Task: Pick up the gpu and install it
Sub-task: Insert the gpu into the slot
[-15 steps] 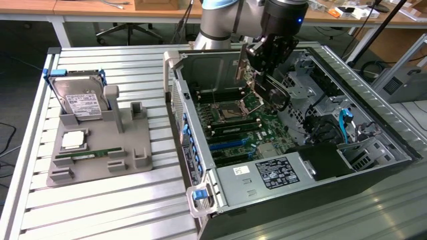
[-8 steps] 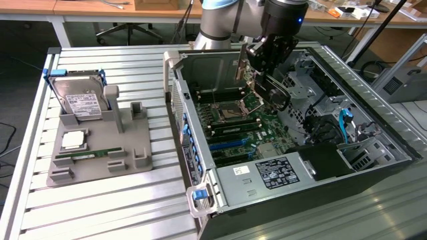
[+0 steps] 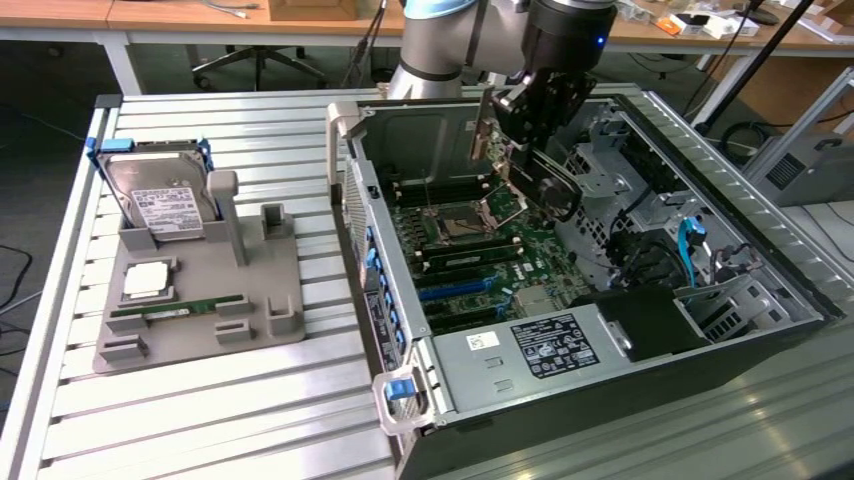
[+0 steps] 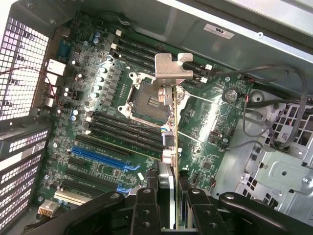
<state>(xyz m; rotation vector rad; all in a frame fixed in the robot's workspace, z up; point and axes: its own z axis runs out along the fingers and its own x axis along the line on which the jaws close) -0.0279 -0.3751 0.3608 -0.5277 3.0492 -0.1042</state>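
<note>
My gripper [image 3: 538,100] hangs over the open computer case [image 3: 358,190], shut on the gpu [image 3: 545,180]. In the exterior view the dark card is held on edge and tilted, its silver bracket [image 3: 479,130] toward the case's rear wall. In the wrist view the gpu [image 4: 169,132] runs edge-on away from my gripper [image 4: 168,198], its silver bracket [image 4: 172,67] at the far end, above the motherboard [image 4: 98,112] near the CPU socket [image 4: 149,98]. The blue expansion slots [image 4: 100,156] lie off to one side of the card.
On the exterior view's left stands a grey holder [image 3: 274,300] with a hard drive [image 3: 160,200], a CPU [image 3: 147,280] and a RAM stick [image 3: 180,310]. Inside the case are the power supply [image 3: 547,345], drive cages [image 3: 627,170] and loose cables [image 4: 274,98].
</note>
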